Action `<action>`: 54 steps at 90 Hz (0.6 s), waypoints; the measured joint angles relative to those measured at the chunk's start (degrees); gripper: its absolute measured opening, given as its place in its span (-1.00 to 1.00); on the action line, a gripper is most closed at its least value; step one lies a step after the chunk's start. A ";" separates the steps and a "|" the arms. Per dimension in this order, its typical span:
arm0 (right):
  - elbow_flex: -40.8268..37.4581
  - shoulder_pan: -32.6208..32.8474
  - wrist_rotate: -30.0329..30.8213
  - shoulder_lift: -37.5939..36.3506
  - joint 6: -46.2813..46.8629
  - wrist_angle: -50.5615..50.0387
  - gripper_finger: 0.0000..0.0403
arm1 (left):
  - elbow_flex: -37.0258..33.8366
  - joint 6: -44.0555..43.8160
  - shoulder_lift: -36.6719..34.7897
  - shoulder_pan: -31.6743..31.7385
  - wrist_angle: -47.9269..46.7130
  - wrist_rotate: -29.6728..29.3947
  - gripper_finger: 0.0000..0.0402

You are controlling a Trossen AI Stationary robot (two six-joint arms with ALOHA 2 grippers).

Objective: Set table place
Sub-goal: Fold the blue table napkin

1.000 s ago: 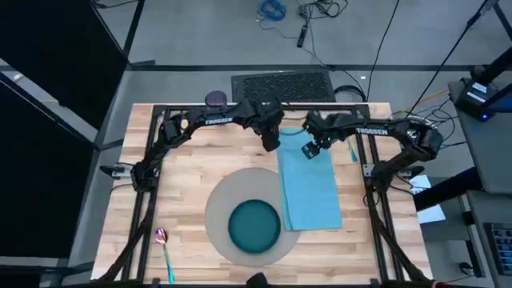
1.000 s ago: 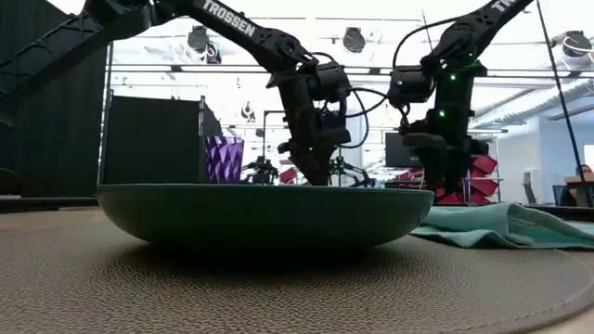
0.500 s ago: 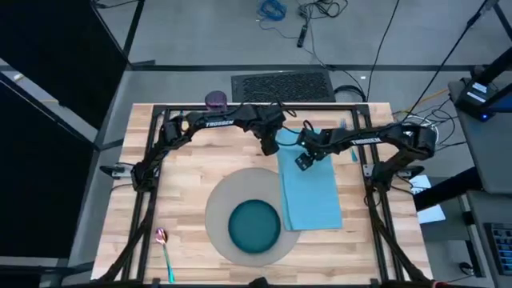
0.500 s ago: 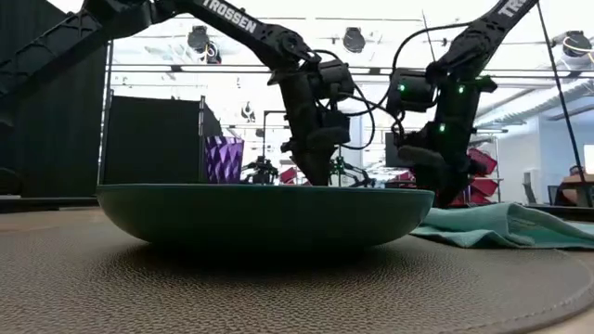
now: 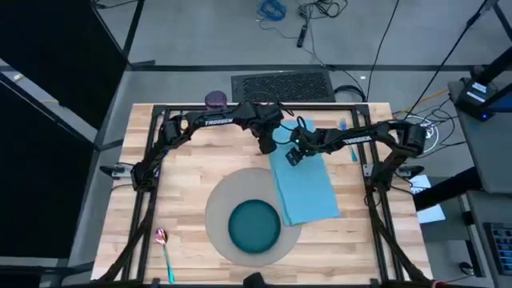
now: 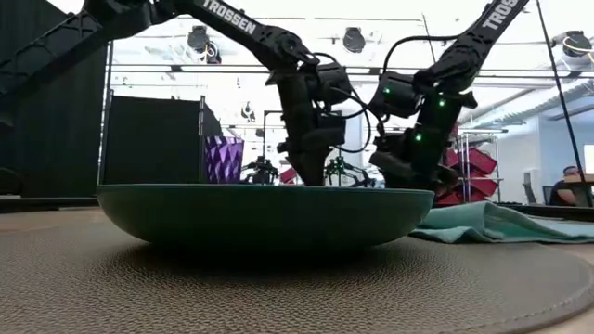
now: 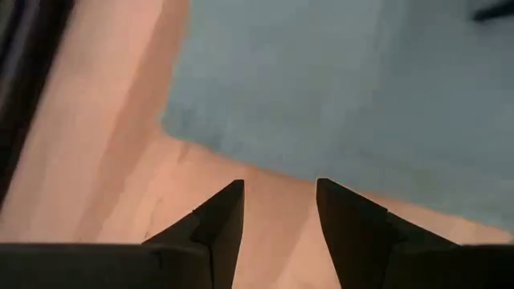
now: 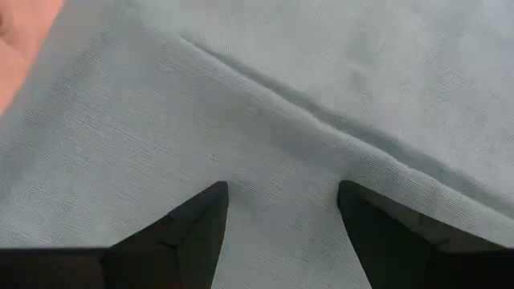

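The light blue napkin (image 5: 306,189) lies flat on the wooden table (image 5: 184,184), slanted, its left edge over the rim of the round grey mat (image 5: 220,200). A teal plate (image 5: 254,225) rests on the mat. My right gripper (image 5: 293,155) is open, down on the napkin's far end. My left gripper (image 5: 267,146) hovers open over bare wood just beside the napkin's far left corner (image 7: 170,128). A purple cup (image 5: 215,100) stands at the far edge. The pink-bowled, green-handled spoon (image 5: 164,248) lies at the near left. My right gripper comes from above, pointing down, with both open fingertips (image 8: 210,201) set on the napkin's far end (image 8: 277,172); nothing is pinched. A crease (image 8: 265,88) runs across the cloth ahead of the fingers. The napkin stays flat on the table.
Blue cutlery (image 5: 350,149) lies right of the napkin by the right arm's frame. A black frame (image 5: 240,108) edges the table. Bare wood shows left of the mat and along the near edge.
My right gripper has slid toward the table's left edge, nearing my left gripper. The napkin's far end has swung left with it while its near end has mostly stayed, so the napkin now lies slanted.
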 joint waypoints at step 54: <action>1.21 0.16 -1.95 -1.53 -1.68 -4.57 0.15 | 0.02 -9.67 0.00 6.50 6.39 9.27 -0.28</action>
